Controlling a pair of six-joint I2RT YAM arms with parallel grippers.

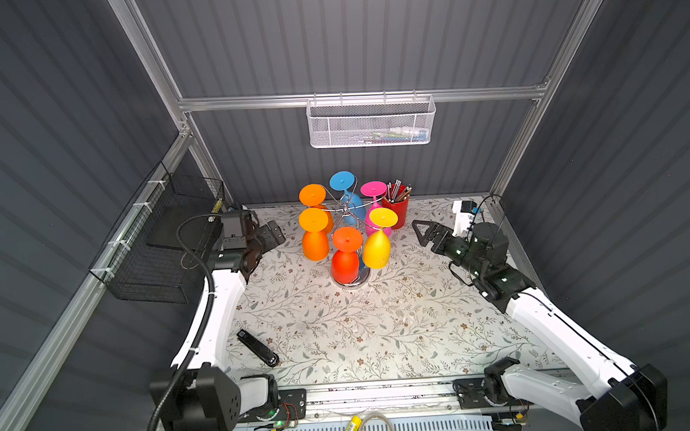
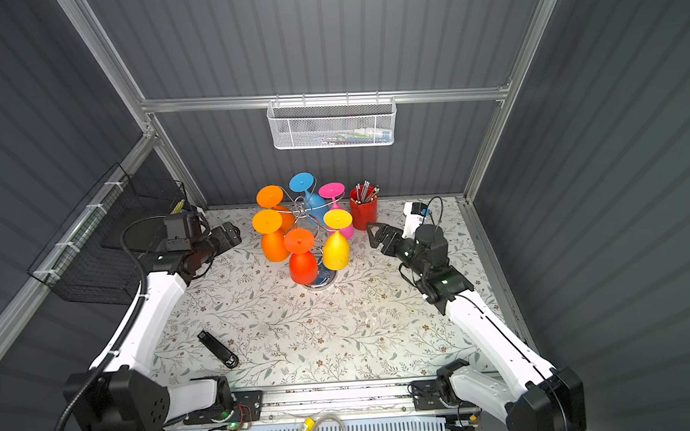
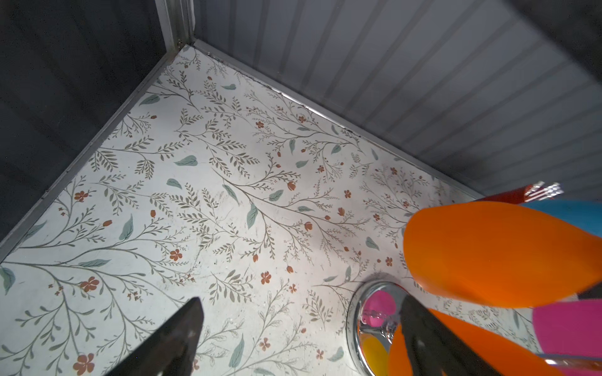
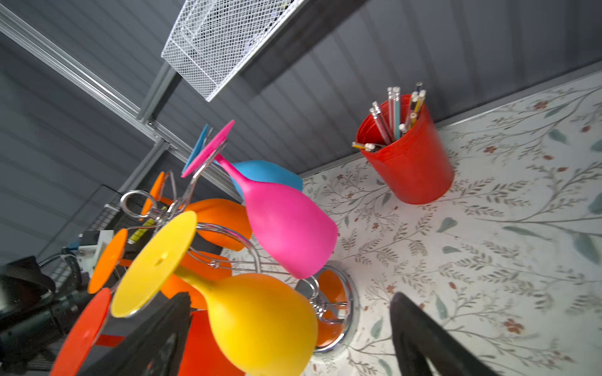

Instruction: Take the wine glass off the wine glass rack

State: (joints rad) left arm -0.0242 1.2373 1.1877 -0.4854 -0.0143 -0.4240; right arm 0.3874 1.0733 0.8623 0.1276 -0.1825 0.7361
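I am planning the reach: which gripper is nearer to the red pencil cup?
Right. The right gripper is just beside the red cup; the left gripper is across the glass rack.

A floral table (image 1: 359, 334) fills the floor between grey walls. A red cup (image 1: 402, 214) of pencils (image 1: 398, 191) stands upright near the back wall, right of centre. A mesh basket (image 1: 371, 122) hangs on the rail above; its contents are too blurred to tell. A wire basket (image 1: 159, 246) hangs on the left wall. A black tool (image 1: 258, 348) lies flat at front left, well apart from the cup.
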